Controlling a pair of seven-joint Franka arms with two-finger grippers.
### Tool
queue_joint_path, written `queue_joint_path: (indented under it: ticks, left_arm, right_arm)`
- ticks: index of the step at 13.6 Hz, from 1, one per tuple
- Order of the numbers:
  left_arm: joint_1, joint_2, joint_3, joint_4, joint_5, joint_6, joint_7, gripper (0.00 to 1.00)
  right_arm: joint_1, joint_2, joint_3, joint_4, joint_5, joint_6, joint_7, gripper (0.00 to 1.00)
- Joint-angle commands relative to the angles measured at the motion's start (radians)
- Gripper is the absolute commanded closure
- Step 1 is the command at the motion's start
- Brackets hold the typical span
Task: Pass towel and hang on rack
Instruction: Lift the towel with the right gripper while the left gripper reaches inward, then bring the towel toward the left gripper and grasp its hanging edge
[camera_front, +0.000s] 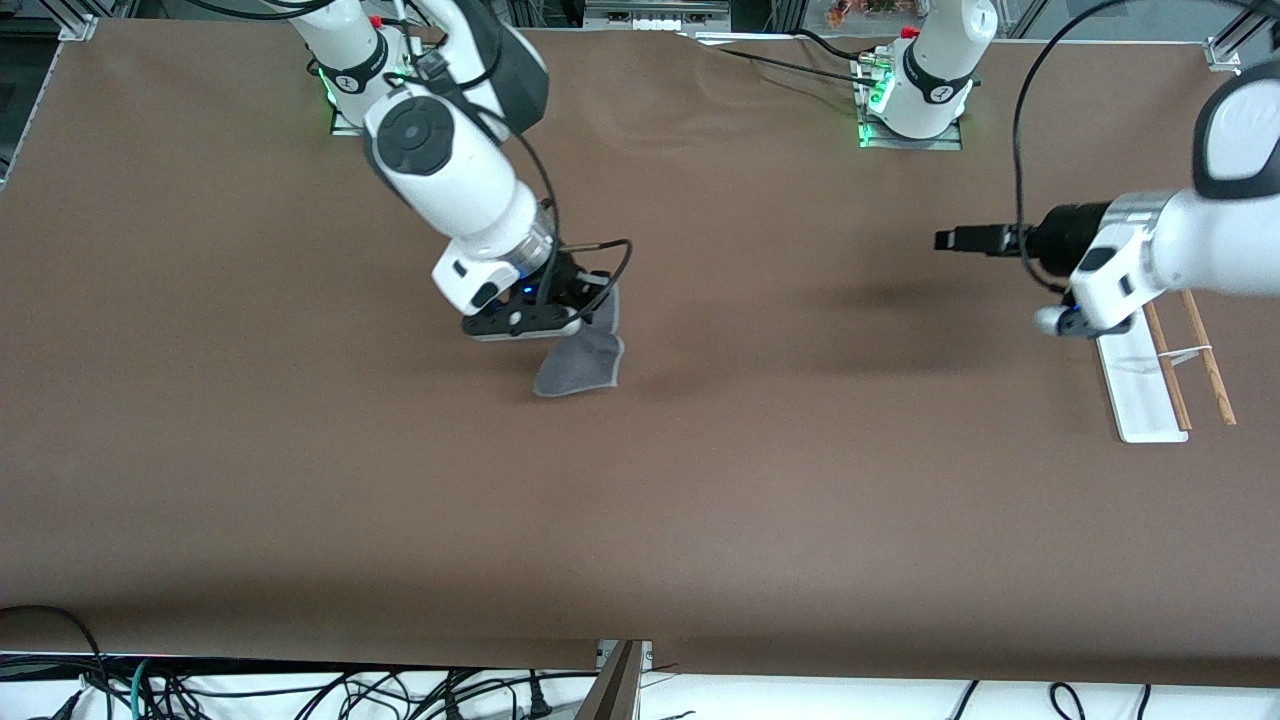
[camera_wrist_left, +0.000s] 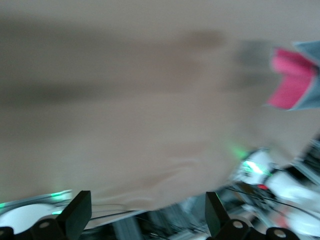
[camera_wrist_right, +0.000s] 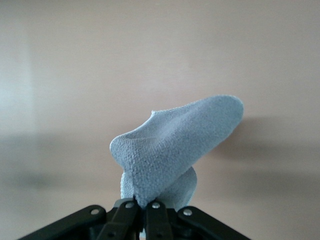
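My right gripper (camera_front: 598, 300) is shut on the towel (camera_front: 583, 362) and holds it by one corner above the brown table. The towel hangs down with its grey face showing. In the right wrist view the fingers (camera_wrist_right: 159, 220) pinch the grey cloth (camera_wrist_right: 175, 145). My left gripper (camera_front: 948, 240) is open and empty, held slanting down in the air and pointing toward the towel, with a wide gap of table between them. Its wrist view shows both spread fingers (camera_wrist_left: 75, 212) and the towel's pink-red face (camera_wrist_left: 292, 82) far off. The rack (camera_front: 1135, 385) stands under the left arm.
The rack's two wooden rods (camera_front: 1210, 360) lie close to the table edge at the left arm's end. The arm bases (camera_front: 915, 100) stand along the table's edge farthest from the front camera. Cables hang below the table's near edge.
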Motion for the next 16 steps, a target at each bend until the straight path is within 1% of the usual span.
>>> queue_joint_path:
  ticks: [1,3,5,6,8,10,12,13,14,16]
  left_arm:
    - [0.034,0.112,-0.004,0.019,-0.167,0.035,0.013,0.0]
    - [0.025,0.158,-0.008,0.019,-0.268,0.078,0.013,0.0]
    - [0.005,0.202,-0.016,0.013,-0.336,0.132,0.013,0.0]
    - [-0.012,0.219,-0.019,0.013,-0.351,0.158,0.013,0.0]
    - [-0.061,0.245,-0.019,0.013,-0.417,0.218,0.01,0.0]
    - [-0.073,0.29,-0.019,0.016,-0.497,0.236,0.001,0.0]
    - [-0.078,0.337,-0.019,0.024,-0.593,0.268,-0.01,0.02]
    - [-0.083,0.368,-0.019,0.047,-0.641,0.288,-0.013,0.09]
    - [-0.095,0.4,-0.019,0.092,-0.658,0.293,-0.042,0.2]
    - [-0.104,0.477,-0.019,0.195,-0.681,0.293,-0.183,0.27]
  right_arm:
    - [0.042,0.078,-0.004,0.119,-0.001,-0.001,0.096,1.0]
    - [0.081,0.118,-0.005,0.171,-0.004,0.03,0.176,1.0]
    - [0.117,0.156,-0.007,0.201,-0.004,0.125,0.219,1.0]
    - [0.127,0.162,-0.007,0.204,-0.004,0.166,0.227,1.0]
    - [0.146,0.173,-0.008,0.204,-0.004,0.197,0.227,1.0]
    - [0.167,0.179,-0.008,0.204,-0.004,0.234,0.228,1.0]
    - [0.178,0.184,-0.008,0.204,-0.004,0.242,0.23,1.0]
    - [0.18,0.187,-0.008,0.204,-0.004,0.252,0.23,1.0]
    - [0.183,0.188,-0.008,0.204,-0.004,0.266,0.23,1.0]
    - [0.183,0.19,-0.008,0.204,-0.004,0.274,0.228,1.0]
